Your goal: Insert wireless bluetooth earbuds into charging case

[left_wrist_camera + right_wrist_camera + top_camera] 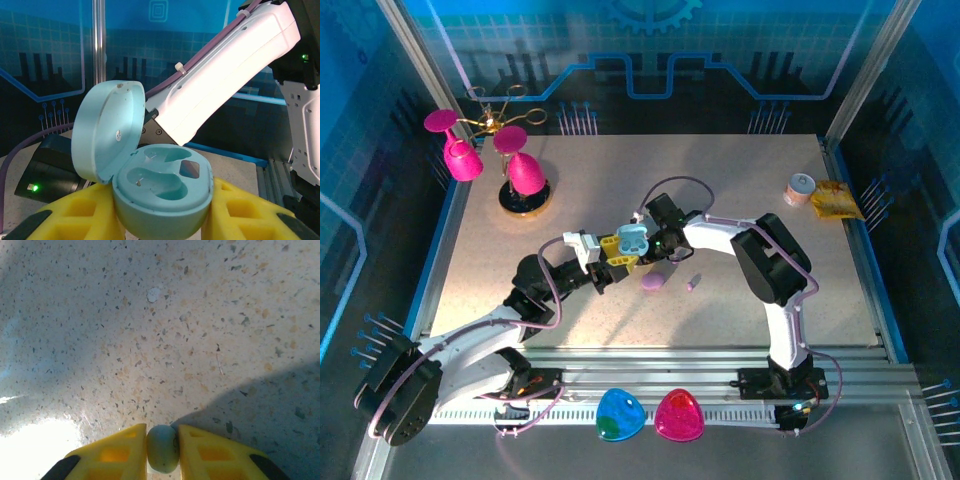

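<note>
Earbud (694,283) near purple case (653,282)

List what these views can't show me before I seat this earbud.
Right wrist view: pale round earbud in the right gripper, lower end just above the bottom edge; orientation unclear.
Left wrist view: pale blue clamshell charging case, base cut off by the bottom edge.
Top view: tiny purple piece, too small to identify.

On the speckled table (740,160), a pink stand (525,185) sits far left, with a tape roll (801,188) and a yellow packet (836,202) far right. A purple case (654,282) and a purple earbud (693,284) lie mid-table.
</note>
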